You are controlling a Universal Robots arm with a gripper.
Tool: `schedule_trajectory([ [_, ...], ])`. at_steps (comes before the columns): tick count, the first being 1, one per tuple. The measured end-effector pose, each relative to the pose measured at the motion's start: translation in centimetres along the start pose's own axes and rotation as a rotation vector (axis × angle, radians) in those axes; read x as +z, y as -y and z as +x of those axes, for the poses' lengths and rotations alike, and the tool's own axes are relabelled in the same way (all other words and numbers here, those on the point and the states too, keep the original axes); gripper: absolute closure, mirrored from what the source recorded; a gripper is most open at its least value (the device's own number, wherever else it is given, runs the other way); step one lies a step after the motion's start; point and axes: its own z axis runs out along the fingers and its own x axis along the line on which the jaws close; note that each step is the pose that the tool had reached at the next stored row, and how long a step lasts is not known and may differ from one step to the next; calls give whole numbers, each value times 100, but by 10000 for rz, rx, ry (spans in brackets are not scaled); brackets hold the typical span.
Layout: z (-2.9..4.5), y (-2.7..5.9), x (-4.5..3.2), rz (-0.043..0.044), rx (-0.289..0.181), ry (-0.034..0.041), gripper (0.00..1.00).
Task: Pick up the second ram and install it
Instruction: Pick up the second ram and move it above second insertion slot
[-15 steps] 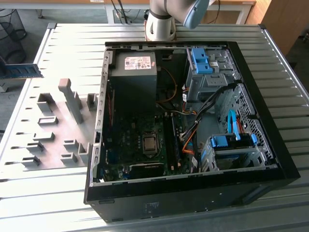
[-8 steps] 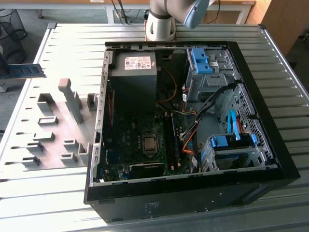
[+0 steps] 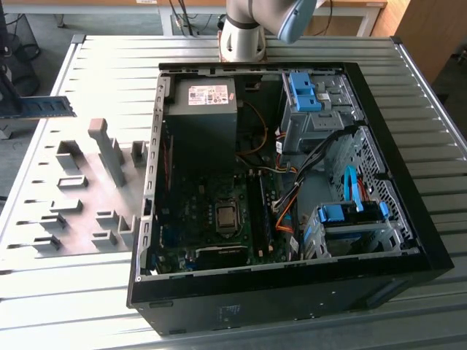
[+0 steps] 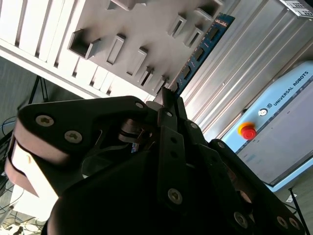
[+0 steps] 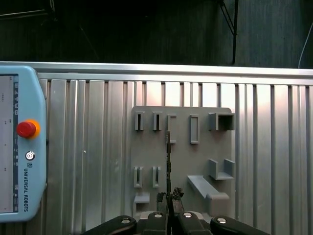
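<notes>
Holding the second ram (image 4: 201,48) by one end in the gripper (image 4: 168,100), with the jaws shut firmly on the board. In the second wrist view, seen as a blue-green stick with a row of small black chips, reaching away from the jaws over the grey holder plate (image 4: 146,29) and the ribbed metal table (image 4: 254,54). In the first wrist view, seen edge-on as a thin dark line across the plate, among its slots and blocks. In the exterior view, found at the far left (image 3: 44,107), beside the plate, pointing toward the exterior view's right and well apart from the open computer case (image 3: 292,299). Inside the case: a motherboard (image 3: 197,211) with a processor socket (image 3: 227,216) near its middle, a grey power supply (image 3: 201,117), blue drive-bay latches (image 3: 303,91) and orange cables (image 3: 284,211). On the table in both wrist views, a light-blue teach pendant (image 5: 19,161) with a red button (image 5: 25,129). Behind the case, the arm's base (image 3: 244,36)
</notes>
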Motion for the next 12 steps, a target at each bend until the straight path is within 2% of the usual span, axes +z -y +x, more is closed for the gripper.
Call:
schedule_trajectory([
  [12, 0, 119, -4, -1, 0, -1, 86],
])
